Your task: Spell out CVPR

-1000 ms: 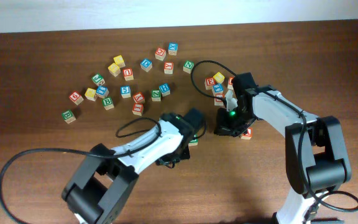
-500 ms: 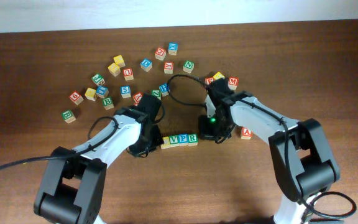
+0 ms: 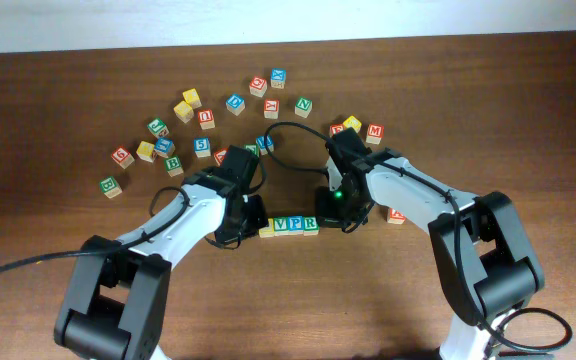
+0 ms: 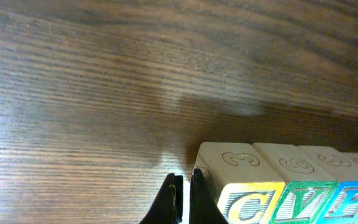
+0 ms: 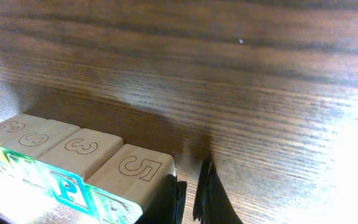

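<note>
Table [image 3: 58, 90]: dark wood, loose cubes [image 3: 206, 118] scattered over the far half, well apart from the word.
Left arm [image 3: 183, 215]: stretched in to the row's C end. Risk, my read: back off w/ any sideways drag and the end cube gets knocked askew.
Right arm [image 3: 408, 185]: same story at the R end. An off-line squeeze from both ends could buckle the row and pop V or P out.
CVPR row [image 3: 290, 225]: near side of the table, betw. the two arms. Four cubes touching, straight line. Looks done.
Cubes: yellow C [image 4: 247, 205], green V [image 4: 306, 202], blue P [image 4: 353, 202], R [image 5: 138, 171] — pale wood, numerals engraved on the sides, coloured letter faces.
Left fingers [image 4: 180, 202]: closed to a slit, gripping nothing, just beside C's outer face — contact? can't tell.
Right fingers [image 5: 197, 198]: nearly closed too, empty, tight by R's end.
</note>
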Action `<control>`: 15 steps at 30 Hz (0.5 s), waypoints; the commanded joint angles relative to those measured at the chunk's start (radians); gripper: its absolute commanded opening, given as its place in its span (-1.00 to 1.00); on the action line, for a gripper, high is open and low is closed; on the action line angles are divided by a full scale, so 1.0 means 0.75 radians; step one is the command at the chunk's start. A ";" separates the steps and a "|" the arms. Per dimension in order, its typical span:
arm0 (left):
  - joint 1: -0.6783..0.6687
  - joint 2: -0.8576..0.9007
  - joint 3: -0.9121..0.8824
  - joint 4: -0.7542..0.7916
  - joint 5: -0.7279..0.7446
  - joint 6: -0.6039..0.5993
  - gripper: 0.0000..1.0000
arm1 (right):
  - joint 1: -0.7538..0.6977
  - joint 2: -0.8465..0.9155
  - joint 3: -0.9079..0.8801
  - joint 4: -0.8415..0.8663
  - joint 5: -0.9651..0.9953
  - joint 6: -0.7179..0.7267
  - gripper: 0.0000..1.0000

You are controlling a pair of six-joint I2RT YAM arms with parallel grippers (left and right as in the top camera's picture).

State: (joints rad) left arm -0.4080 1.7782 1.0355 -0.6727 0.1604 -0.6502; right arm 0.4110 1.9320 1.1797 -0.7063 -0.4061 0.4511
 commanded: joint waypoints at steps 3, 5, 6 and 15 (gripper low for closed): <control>-0.003 -0.005 -0.009 0.034 0.056 0.072 -1.00 | 0.013 0.011 -0.007 -0.023 -0.072 0.109 -0.91; -0.003 -0.005 -0.009 0.035 0.053 0.072 -1.00 | 0.013 0.011 -0.007 -0.024 -0.064 0.109 -0.92; -0.003 -0.005 -0.009 0.034 0.045 0.072 -1.00 | 0.012 0.011 -0.007 -0.025 -0.031 0.109 -0.91; -0.005 -0.005 -0.009 -0.007 0.046 0.071 -1.00 | 0.011 0.011 -0.007 0.009 0.004 0.109 -0.91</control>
State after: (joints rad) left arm -0.4065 1.7782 1.0348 -0.6804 0.1616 -0.6193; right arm 0.4114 1.9320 1.1797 -0.7052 -0.4046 0.5240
